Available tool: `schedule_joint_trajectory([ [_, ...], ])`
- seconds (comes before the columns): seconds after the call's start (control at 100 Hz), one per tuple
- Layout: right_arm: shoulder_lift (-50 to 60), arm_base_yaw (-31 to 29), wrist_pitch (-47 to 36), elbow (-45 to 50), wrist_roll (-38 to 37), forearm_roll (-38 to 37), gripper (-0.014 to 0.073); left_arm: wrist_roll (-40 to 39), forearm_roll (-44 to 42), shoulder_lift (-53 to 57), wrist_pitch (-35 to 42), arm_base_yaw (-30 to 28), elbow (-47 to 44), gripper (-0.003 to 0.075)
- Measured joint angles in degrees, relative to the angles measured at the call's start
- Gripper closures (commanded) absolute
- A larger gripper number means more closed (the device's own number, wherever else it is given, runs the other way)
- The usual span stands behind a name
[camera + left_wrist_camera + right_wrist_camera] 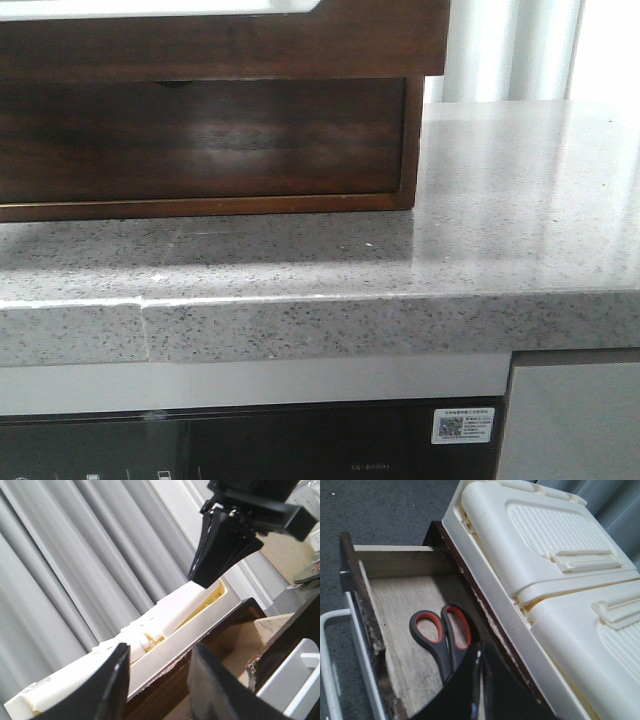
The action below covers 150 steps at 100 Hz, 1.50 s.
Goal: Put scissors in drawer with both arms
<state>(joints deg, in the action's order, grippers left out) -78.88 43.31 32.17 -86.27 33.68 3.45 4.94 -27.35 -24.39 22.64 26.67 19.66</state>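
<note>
Speckled grey stone tabletop [500,200] above a dark glossy appliance front [250,445] bearing a QR sticker [461,425]. Cream plastic lidded boxes [540,555] atop the chest; grey pleated curtain [75,555] behind.

A: front cam?
B: dark brown chest [200,140] fills upper left, sits on speckled grey countertop [500,200]. Pulled-out drawer [220,45] overhangs at top edge
A: below?
B: black glossy panel [250,445], QR sticker [461,425] lower right
</note>
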Motion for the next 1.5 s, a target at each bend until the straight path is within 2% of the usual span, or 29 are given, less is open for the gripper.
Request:
schedule_joint_trajectory([
  [0.13,2.3,0.0,4.3,0.0,-1.7,0.7,0.0717,0.0,0.9,1.3,-0.1,0.0,0.0,0.0717],
  [0.28,5.7,0.0,7.7,0.6,-2.4,0.8,0.0717,-1.0,2.3,3.8,-0.6,0.0,0.0,0.0717],
  [0.39,9.3,0.0,8.4,2.8,-2.4,0.8,0.0717,-6.4,4.7,6.9,-2.3,0.0,0.0,0.0717],
  [0.54,15.6,0.0,8.3,8.3,-2.5,0.8,0.0717,-13.4,7.7,12.3,-11.7,0.0,0.0,0.0716],
  [0.75,26.9,0.0,2.5,21.0,-6.3,0.8,0.0718,-16.3,14.2,20.7,-26.0,0.0,0.0,0.0717],
  [0.99,41.8,0.0,-5.1,39.5,-7.6,2.2,0.0717,-16.4,15.2,24.8,-34.9,0.0,0.0,0.0716],
  [1.28,59.2,0.0,-12.9,57.8,-8.5,6.9,0.0718,-16.4,15.6,24.8,-36.4,0.0,-3.2,0.0717],
  [1.5,65.8,0.0,-13.2,66.3,-8.6,7.4,0.0718,-16.4,15.9,24.8,-37.2,0.0,-7.9,0.0717],
])
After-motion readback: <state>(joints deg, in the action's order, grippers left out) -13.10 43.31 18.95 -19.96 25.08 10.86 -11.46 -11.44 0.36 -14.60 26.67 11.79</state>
